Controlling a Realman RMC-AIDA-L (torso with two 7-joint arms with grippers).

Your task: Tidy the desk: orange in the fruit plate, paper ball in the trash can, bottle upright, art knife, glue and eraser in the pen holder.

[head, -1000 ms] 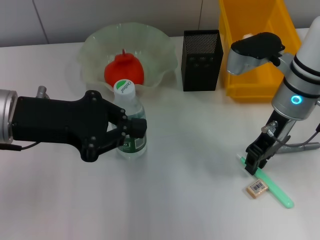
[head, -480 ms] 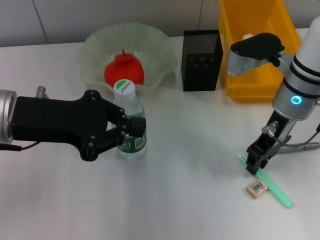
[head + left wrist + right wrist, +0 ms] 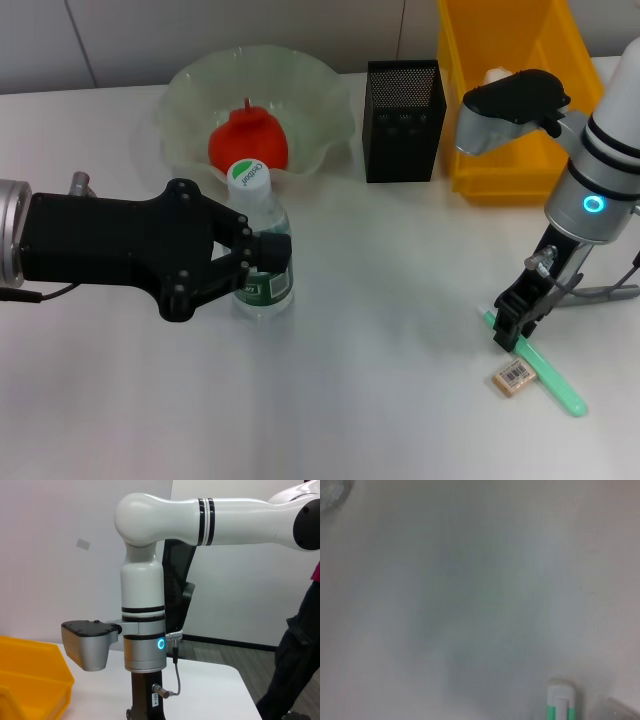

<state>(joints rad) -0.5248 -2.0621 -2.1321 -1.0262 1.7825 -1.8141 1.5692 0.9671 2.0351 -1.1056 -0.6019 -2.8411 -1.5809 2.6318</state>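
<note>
Nothing moved, left pincer still clamping upright clear bottle, white-capped

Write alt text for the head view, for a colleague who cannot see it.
The black left gripper clasps an upright clear plastic bottle with a white cap. Behind it, a red-orange fruit sits in a ruffled pale-green bowl. The right gripper is down at a green stick-shaped tool beside a tan eraser.

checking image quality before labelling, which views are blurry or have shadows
Head view: sharp, with soft shadows beside the bottle and under the right tool. Right wrist view: mostly out-of-focus tabletop, only a green-and-white tube end readable. Left wrist view: sharp, evenly lit.
</note>
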